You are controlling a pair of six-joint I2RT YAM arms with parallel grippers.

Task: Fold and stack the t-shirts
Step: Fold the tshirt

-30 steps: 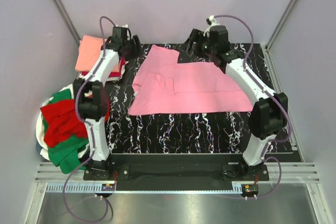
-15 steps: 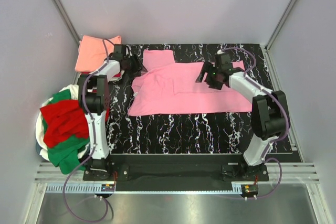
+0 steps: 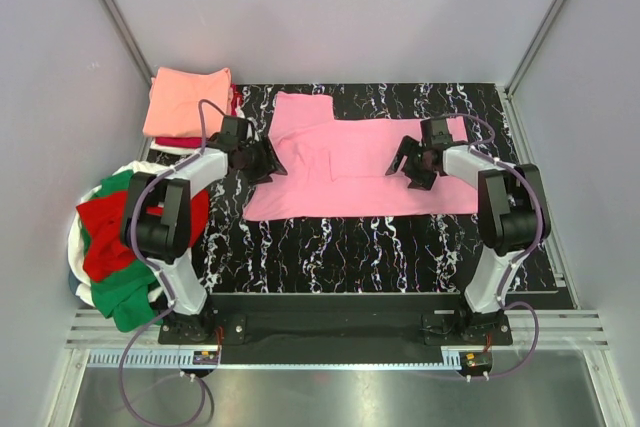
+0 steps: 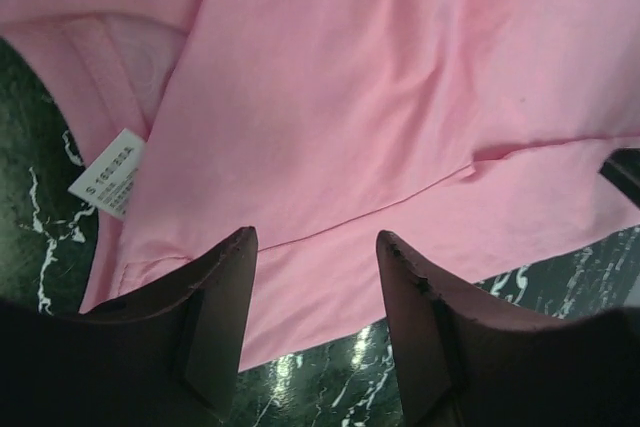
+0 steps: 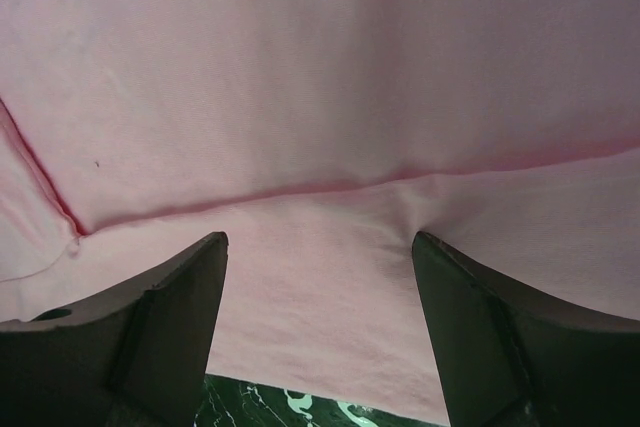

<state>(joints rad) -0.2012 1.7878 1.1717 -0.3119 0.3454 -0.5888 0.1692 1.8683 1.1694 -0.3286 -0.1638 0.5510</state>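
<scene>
Black marbled tabletop [image 3: 330, 237] is bearing the pink t-shirt [image 3: 350, 162]; left gripper [image 3: 262, 159] and right gripper [image 3: 410, 162] are hovering spread and empty, likely risking a single-layer pinch that bunches the fold.

spread t-shirt [image 3: 350, 162] lies centre-back on bench [image 3: 350, 247]. folded t-shirt stack [image 3: 185, 99] at far-left corner, loose t-shirt heap [image 3: 120, 237] in front of it at left edge. left gripper [image 3: 265, 160] over shirt's left edge, right gripper [image 3: 405, 165] over its right half.

You're working in a robot lab cell. Plain pale walls [image 3: 340, 7] and metal posts [image 3: 112, 9] box in a black marbled table [image 3: 340, 247], and two cabled arms [image 3: 183, 267] are bolted at its near edge.
</scene>
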